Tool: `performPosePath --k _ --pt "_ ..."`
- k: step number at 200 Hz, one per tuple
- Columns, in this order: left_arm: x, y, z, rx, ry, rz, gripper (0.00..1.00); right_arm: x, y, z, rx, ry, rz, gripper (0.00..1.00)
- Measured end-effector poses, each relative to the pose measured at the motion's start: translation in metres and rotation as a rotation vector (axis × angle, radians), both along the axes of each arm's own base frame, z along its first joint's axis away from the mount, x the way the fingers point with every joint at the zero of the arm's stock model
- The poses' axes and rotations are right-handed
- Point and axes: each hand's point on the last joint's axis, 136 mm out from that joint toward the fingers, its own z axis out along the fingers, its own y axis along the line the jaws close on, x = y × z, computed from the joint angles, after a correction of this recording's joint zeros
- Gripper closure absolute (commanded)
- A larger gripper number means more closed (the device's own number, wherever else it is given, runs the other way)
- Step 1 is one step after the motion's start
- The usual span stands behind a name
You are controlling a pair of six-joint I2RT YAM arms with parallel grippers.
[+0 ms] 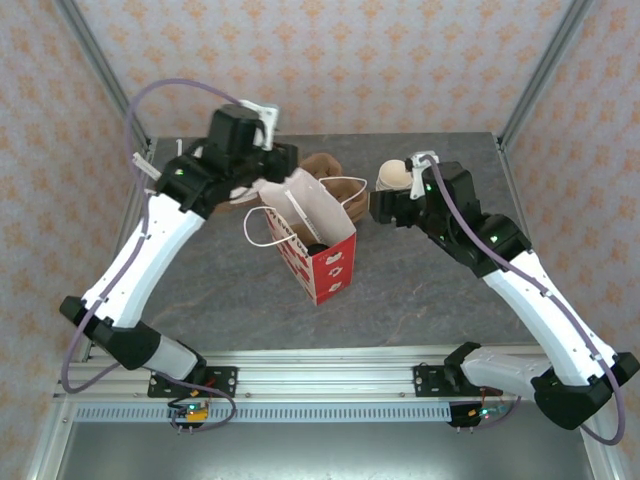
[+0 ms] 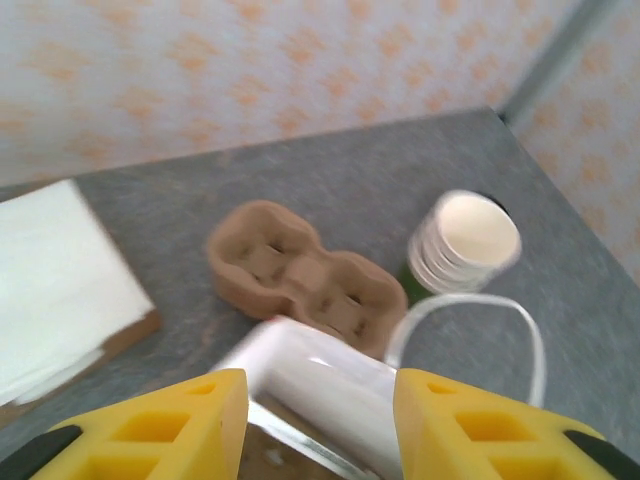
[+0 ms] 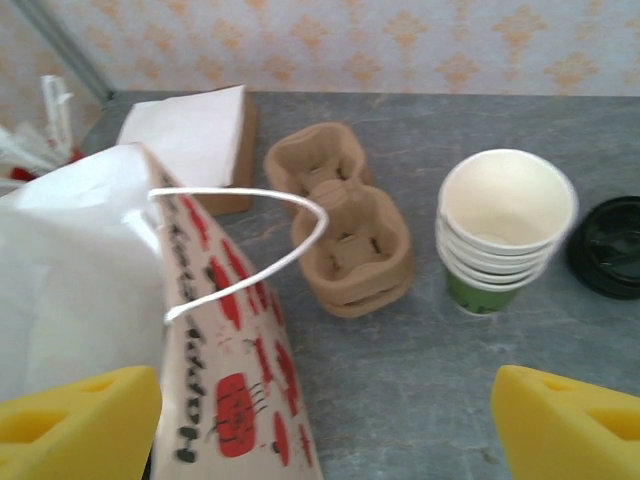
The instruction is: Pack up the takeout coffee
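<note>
A white paper bag (image 1: 322, 255) with red print stands open at mid table. Low inside its mouth sits a dark round shape (image 1: 316, 247) that looks like the black lid of the takeout coffee; its sides are hidden. My left gripper (image 1: 284, 172) hovers at the bag's back rim. In the left wrist view its yellow fingers (image 2: 180, 425) stand apart, with the bag's white rim (image 2: 330, 385) in the gap of the left gripper (image 2: 320, 398). My right gripper (image 1: 382, 206) is open beside the bag's right side. Its gap (image 3: 325, 390) holds nothing, and the bag (image 3: 215, 400) leans by its left finger.
A brown pulp cup carrier (image 3: 345, 225) lies behind the bag. Next to it stand a stack of cream-lined green cups (image 3: 505, 225) and a loose black lid (image 3: 610, 245). White napkins (image 3: 190, 135) lie at the back left, with white sticks (image 3: 50, 115) beyond.
</note>
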Motion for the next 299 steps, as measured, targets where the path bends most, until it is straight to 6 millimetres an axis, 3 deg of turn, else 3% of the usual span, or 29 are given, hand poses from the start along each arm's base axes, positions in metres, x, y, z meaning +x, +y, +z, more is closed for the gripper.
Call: performPosePath --k 16,33,47,61,95,130,158,195,249,299 --pt "0.007 0.057 -0.006 -0.032 0.019 0.16 0.56 -0.006 0.016 -0.002 0.01 -0.004 0.067 0.14" --pt "0.01 0.115 -0.031 -0.052 0.076 0.33 0.56 -0.01 0.027 -0.004 0.017 -0.009 0.11 0.14" --pt "0.014 0.146 -0.058 -0.059 0.144 0.426 0.55 -0.01 0.029 -0.007 0.018 -0.01 0.116 0.14" --pt "0.025 0.16 -0.084 -0.051 0.212 0.468 0.55 -0.009 0.029 -0.009 0.018 -0.01 0.116 0.14" --pt "0.067 0.142 -0.138 0.002 0.35 0.417 0.54 -0.007 0.03 -0.011 0.018 -0.015 0.112 0.14" --pt "0.11 0.117 -0.166 0.051 0.403 0.354 0.54 -0.005 0.028 -0.015 0.003 -0.018 0.102 0.14" --pt "0.145 0.114 -0.189 0.08 0.426 0.35 0.52 -0.003 0.026 -0.016 -0.011 -0.02 0.089 0.14" --pt "0.182 0.11 -0.239 0.117 0.495 0.337 0.52 0.003 0.027 -0.026 -0.042 0.008 0.079 0.14" --pt "0.193 0.105 -0.307 0.176 0.614 0.311 0.5 0.01 0.031 -0.027 -0.062 0.029 0.074 0.14" --pt "0.191 0.105 -0.316 0.187 0.633 0.298 0.5 0.016 0.035 -0.032 -0.079 0.05 0.072 0.14"
